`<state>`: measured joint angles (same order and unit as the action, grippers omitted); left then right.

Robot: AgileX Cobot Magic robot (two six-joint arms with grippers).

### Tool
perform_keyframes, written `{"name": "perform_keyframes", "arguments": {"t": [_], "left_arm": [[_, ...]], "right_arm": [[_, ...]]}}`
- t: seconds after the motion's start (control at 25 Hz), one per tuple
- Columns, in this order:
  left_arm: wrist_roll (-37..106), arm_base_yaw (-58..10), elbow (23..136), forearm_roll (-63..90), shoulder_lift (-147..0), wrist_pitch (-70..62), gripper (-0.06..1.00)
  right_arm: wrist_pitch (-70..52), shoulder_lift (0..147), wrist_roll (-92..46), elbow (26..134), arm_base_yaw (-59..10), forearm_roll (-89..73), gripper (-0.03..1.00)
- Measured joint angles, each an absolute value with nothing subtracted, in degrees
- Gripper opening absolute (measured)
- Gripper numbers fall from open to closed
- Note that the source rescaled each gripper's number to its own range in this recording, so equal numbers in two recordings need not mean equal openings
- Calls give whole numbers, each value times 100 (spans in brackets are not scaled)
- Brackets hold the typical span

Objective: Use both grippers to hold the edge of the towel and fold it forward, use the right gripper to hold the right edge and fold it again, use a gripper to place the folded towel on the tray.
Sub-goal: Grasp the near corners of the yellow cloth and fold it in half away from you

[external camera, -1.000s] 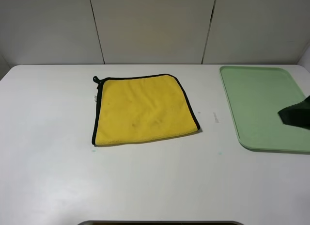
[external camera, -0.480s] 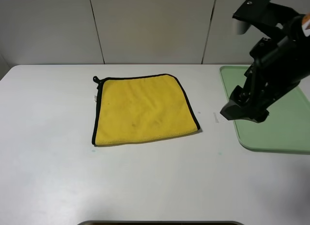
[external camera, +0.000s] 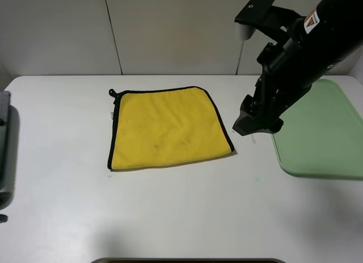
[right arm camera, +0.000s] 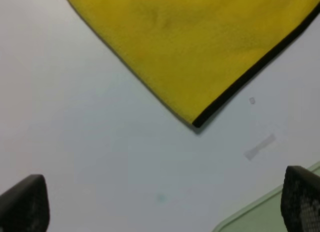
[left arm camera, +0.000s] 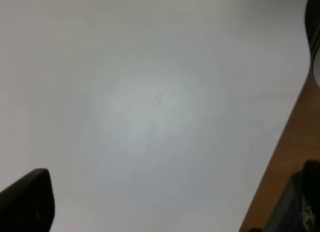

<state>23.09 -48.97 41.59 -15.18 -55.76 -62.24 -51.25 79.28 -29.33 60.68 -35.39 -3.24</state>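
At the far left edge of the exterior view only a grey, blurred shape is seen, taken for part of the left arm [external camera: 3,149]. In the left wrist view the left gripper [left arm camera: 165,204] is shown with its jaws wide apart over the bare white table [external camera: 68,217], and nothing is held between them.

The towel [external camera: 167,128] is laid flat just left of the frame's centre, well apart from that arm. It is judged light, soft and limp: it can be expected to sag and drape when lifted, and a pinch in its middle would only bunch it. Hold is best taken at the edge of the towel [external camera: 224,128], where the black stitched border offers a firmer lip, and near the corners, so that the cloth is kept spread. No black trim is seen along its lower edge in the frame; whether that is a fold line cannot be settled. A small black loop [external camera: 112,93] is seen at its upper left corner.

Right of centre, the right gripper [external camera: 256,120] is held just beside the towel's right border, apart from it. In the right wrist view its jaws are shown apart and empty. The tray [external camera: 329,149] is found at the far right, with no cloth on it.
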Motion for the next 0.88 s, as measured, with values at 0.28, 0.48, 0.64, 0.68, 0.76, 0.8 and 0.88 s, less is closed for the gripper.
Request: {"name": "perform_keyframes", "arguments": {"t": [0.28,0.48,0.64,0.68,0.76,0.8,0.88], "left_arm": [[3041,-4062,4154,-687,-6428,-5196,94],[3428,-3596,4205,-545,-7029,-4599,92],[3580,-3380,4524,-447,-7445,-4391,88],[3619,-3316,4613,-369,-7536,-4334,86],[3736,-3197,4756,-141,-7756,-4214,84],[3839,-3140,4794,-47,-7871,-4157,83],[4007,-3054,4852,89,-8072,-4038,82]], "right_arm": [[-5124,7928,-3083,6073,-3551,-342,100],[-4984,7993,-3392,6073,-3551,-342,100],[-4937,8343,-3687,6090,-3551,-379,100],[-4891,8478,-3749,6090,-3551,-385,100],[-4798,8671,-3889,6090,-3551,-384,100],[-4761,8748,-3963,6090,-3551,-384,100],[-4646,8916,-4126,6090,-3551,-384,100]]}}
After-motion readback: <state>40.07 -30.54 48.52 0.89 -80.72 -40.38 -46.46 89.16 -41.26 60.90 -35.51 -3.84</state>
